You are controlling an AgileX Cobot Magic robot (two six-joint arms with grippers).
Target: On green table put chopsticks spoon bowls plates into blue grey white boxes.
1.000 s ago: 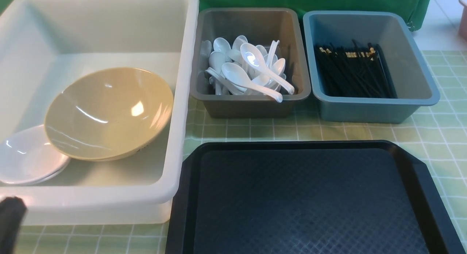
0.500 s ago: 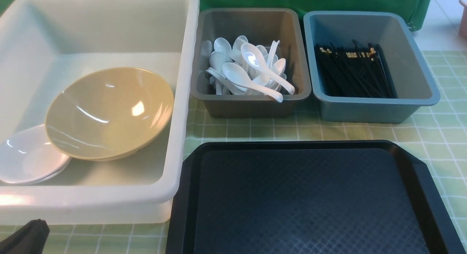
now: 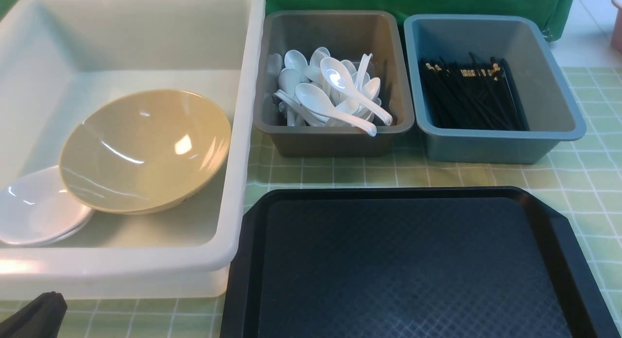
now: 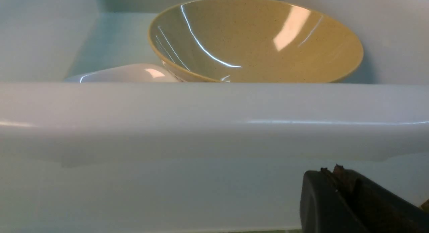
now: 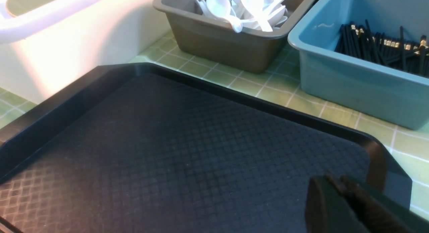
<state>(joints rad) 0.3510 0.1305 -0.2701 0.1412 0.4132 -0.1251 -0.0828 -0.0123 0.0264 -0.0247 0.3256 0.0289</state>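
I count the tan bowl [image 3: 145,151] leaning on white plates [image 3: 39,211] in the white box [image 3: 252,134], spoons [image 3: 330,92] in the grey box [image 3: 340,141], and chopsticks [image 3: 469,97] in the blue box [image 3: 486,146]. My left claw [image 4: 338,172] sits closed and empty outside the white box; my right claw [image 5: 336,184] is closed and empty over the black tray [image 3: 408,265] on the green table [image 3: 583,177].

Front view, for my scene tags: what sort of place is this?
Probably a canteen-style dish-return station, staged on a checked green table: a black tray, a grey box of white spoons, a blue box of chopsticks.
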